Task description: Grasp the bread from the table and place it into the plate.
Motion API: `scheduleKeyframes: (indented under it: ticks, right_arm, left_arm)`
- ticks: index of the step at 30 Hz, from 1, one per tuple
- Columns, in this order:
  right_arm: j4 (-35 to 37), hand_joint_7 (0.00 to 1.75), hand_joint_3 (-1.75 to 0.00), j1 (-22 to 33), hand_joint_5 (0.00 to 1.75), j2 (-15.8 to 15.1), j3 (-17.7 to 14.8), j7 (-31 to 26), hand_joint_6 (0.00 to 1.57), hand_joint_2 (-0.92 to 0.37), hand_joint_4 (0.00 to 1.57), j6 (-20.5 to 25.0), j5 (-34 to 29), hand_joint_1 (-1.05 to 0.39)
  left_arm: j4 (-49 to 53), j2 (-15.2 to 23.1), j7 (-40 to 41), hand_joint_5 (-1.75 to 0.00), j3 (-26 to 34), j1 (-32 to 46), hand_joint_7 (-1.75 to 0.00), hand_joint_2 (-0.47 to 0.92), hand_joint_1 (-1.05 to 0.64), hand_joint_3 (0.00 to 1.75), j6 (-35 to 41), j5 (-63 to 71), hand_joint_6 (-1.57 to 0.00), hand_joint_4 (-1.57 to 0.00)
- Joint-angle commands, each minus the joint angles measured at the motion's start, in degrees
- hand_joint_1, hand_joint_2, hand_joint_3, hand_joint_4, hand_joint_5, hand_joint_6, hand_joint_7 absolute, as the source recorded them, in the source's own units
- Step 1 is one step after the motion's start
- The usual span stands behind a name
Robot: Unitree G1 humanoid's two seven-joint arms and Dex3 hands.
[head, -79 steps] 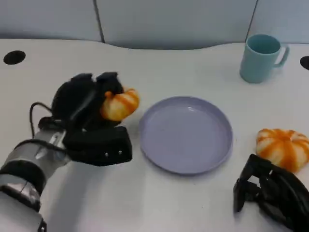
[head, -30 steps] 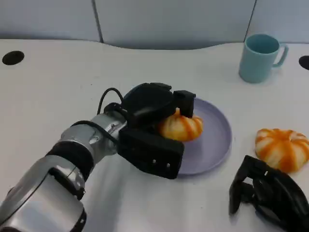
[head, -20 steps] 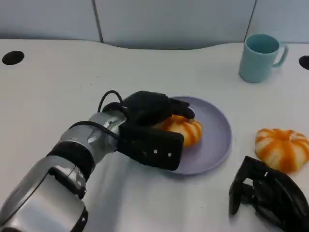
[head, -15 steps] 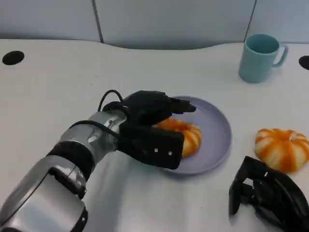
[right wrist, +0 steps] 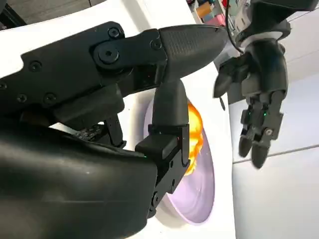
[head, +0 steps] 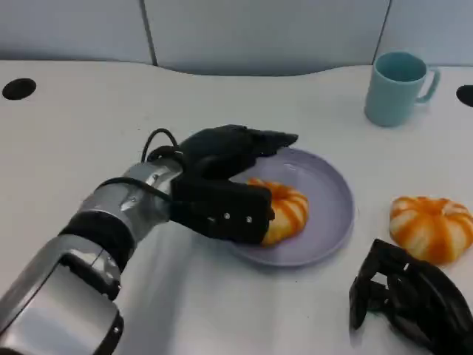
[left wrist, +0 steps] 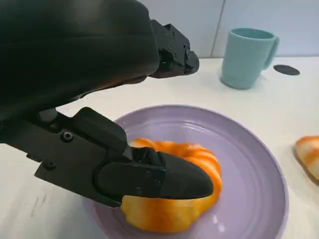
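The bread (head: 284, 211) lies in the plate (head: 332, 200), on its left half, so I judge the placing step all but done — what is left is letting go cleanly. My left hand (head: 222, 185) hangs over the plate's left rim with its fingers spread apart: the upper fingers reach out above the bread without touching it, while the thumb side sits low just beside the bread's near flank. From the left wrist view I cannot tell whether it touches the crust or merely crosses in front of it. The next move calls for lifting that hand up and back toward the table's left edge, without dragging the bread off the rim. The bread is a ring-shaped bun, glossy and golden-orange with paler stripes, soft-looking and ridged. The plate is a round, shallow, lavender dish with a smooth matte surface and a low raised rim. A second striped bun (head: 432, 228) sits on the white table near its right edge, well apart from the plate, and my right hand (head: 410, 299) rests just in front of it, fingers curled in, holding nothing. A pale teal mug (head: 399, 87) — smooth, cylindrical, one handle — stands toward the far right corner.
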Motion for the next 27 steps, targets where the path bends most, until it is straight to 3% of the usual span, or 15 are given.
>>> scheduleKeyframes:
  ticks: [1, 22, 25, 27]
  right_arm:
    - [0.69, 1.53, -0.27, 0.71, 1.75, -1.09, -0.10, -0.60, 0.56, -0.92, 0.65, 0.80, -0.66, -0.50]
    - [0.64, 1.51, -0.28, 0.66, 1.75, -1.13, -0.13, -0.79, 0.57, -0.92, 0.64, 0.86, -0.85, -0.50]
    - [1.91, 1.52, -0.27, -0.14, 1.75, -1.48, -0.29, -0.79, 0.58, -0.92, 0.65, 0.34, -1.15, -0.52]
    - [2.97, 1.52, -0.28, -0.62, 1.75, -1.56, -0.48, -0.25, 0.57, -0.92, 0.65, -0.47, -1.02, -0.51]
  left_arm:
    - [-1.51, 1.85, -2.99, -0.02, 3.06, 1.86, -0.05, 0.92, -1.02, 0.48, -2.43, -3.79, -0.06, -0.04]
    - [-3.42, 2.35, -6.12, -0.04, 5.54, 3.40, -0.05, 0.92, -0.98, 0.43, -3.03, -6.54, -0.08, -0.05]
    - [-8.52, 4.49, -19.42, -0.05, 18.42, 14.76, -0.07, 0.92, -0.95, 0.41, -10.25, -26.99, -0.11, -0.07]
    - [-11.12, 4.39, -25.71, -0.08, 22.53, 18.49, -0.08, 0.92, -0.96, 0.40, -10.56, -34.58, -0.15, -0.12]
